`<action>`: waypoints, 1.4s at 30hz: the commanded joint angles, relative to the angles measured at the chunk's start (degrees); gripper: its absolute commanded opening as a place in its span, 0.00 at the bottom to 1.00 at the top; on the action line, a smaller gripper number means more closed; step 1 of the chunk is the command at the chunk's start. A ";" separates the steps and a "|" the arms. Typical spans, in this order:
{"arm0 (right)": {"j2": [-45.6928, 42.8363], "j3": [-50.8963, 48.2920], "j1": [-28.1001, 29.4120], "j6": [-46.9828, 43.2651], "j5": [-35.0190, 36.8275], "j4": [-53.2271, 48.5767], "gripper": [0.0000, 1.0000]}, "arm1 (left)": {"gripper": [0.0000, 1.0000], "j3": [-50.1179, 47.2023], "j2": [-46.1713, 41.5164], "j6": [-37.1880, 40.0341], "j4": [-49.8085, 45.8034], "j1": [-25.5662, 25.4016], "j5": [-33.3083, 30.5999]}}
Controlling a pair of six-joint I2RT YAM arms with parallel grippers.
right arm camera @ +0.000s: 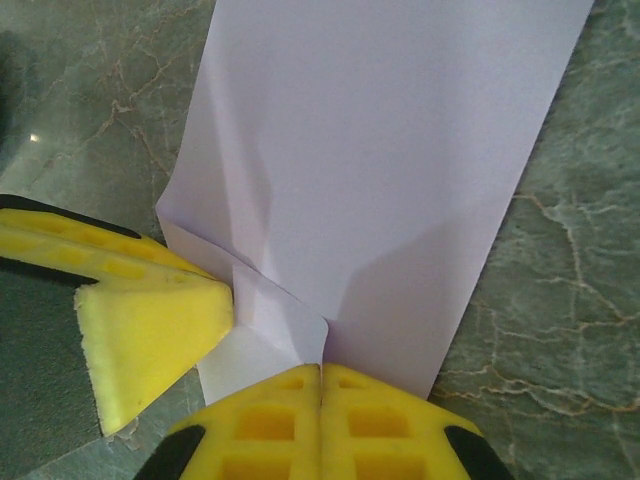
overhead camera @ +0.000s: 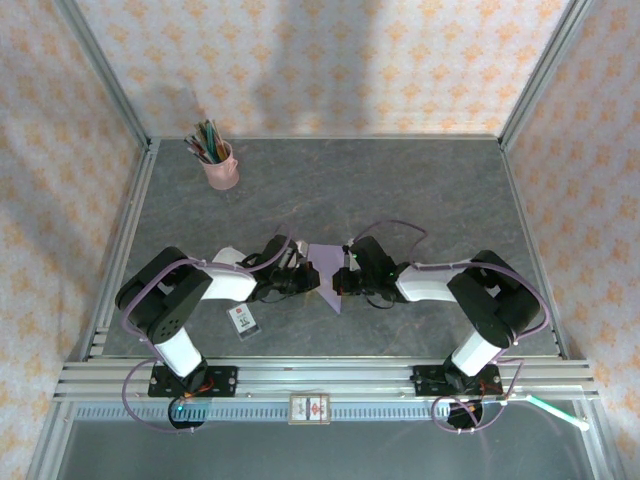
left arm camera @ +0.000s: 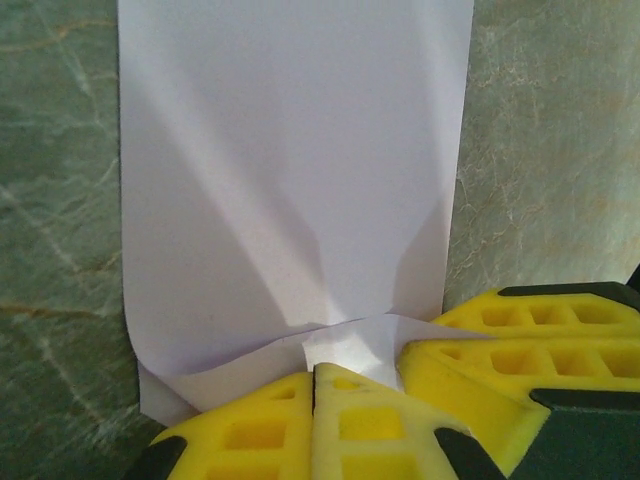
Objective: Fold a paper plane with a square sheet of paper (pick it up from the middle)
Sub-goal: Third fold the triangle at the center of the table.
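The lavender paper, folded to a narrow pointed shape, lies flat on the table, directly between the two sets of fingers. The left fingers are pressed together, tips at the paper's folded end. The right fingers are likewise together, tips at the same end, just beside the left pair. Whether either pair pinches a flap is unclear. Both arms reach inward with elbows bent and wrists low, facing each other across the paper. A small white card lies to the left of the left fingers.
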 commanded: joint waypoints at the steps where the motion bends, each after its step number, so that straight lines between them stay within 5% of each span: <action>1: 1.65 0.50 -0.39 -1.55 4.97 -7.28 0.08 | 0.06 -0.51 3.41 2.92 -7.10 -0.85 -3.81; 18: -10.94 4.03 -0.39 -5.83 12.24 -19.13 0.22 | 0.04 0.24 5.42 5.10 -10.55 -1.03 -7.01; 23: -18.13 -0.59 0.19 -3.31 3.66 -12.17 0.23 | 0.04 0.13 5.25 4.76 -10.09 -1.02 -7.14; 31: -7.95 2.27 6.53 -1.14 -1.97 -7.22 0.04 | 0.04 0.37 5.25 4.31 -10.05 -1.03 -6.95; 42: -0.37 4.47 6.53 -2.67 0.54 -9.36 0.00 | 0.03 0.14 5.16 4.83 -10.25 -1.03 -6.92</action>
